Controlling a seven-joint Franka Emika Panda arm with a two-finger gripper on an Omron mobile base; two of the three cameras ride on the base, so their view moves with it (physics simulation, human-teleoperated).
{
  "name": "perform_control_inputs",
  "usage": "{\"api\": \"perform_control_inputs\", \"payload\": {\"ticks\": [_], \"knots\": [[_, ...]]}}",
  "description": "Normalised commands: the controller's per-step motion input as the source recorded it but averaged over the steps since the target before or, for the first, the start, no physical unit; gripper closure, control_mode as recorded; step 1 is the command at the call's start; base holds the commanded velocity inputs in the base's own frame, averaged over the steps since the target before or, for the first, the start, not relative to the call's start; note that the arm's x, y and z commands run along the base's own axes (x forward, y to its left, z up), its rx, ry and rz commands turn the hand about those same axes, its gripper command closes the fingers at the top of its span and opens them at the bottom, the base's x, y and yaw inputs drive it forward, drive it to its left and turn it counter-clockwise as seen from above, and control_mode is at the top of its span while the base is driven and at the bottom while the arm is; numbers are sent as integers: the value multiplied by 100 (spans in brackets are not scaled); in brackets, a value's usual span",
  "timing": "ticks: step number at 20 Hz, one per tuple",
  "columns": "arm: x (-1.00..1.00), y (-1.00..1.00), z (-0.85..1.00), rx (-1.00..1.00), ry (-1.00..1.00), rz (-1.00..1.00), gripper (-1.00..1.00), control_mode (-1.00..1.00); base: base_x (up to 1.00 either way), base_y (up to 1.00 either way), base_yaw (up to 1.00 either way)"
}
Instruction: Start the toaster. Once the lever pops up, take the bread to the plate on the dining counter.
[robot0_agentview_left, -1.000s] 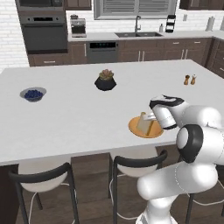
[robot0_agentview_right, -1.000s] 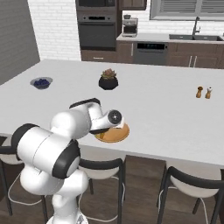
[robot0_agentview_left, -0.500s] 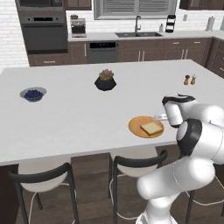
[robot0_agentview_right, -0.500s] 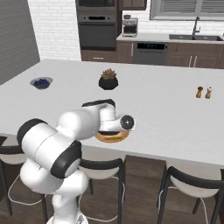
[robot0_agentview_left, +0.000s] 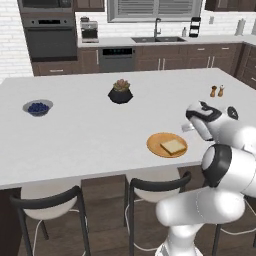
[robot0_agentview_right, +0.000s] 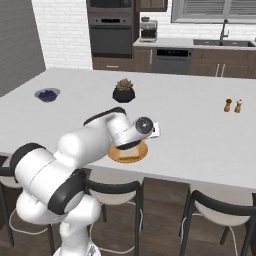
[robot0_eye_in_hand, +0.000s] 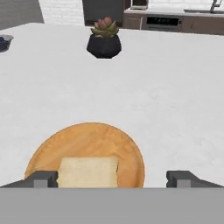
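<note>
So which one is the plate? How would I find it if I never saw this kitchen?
Look at the big white dining counter with stools under it. Near its front edge, by the robot's open gripper, lies the plate. It is flat, round and orange, with a square slice of bread on it, unlike the grey berry bowl or black plant pot.

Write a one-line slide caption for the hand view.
Open gripper above the bread lying on the orange plate, white dining counter and potted succulent beyond.
</note>
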Motion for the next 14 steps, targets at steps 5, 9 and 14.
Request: {"api": "perform_control_inputs", "payload": {"ticks": [5,9,14], "knots": [[-15,0,92,-1,10,-11,-100,-100,0,0,0],[-39,2,80,0,8,-24,-100,-100,0,0,0],[-54,23,55,1,7,-28,-100,-100,0,0,0]]}}
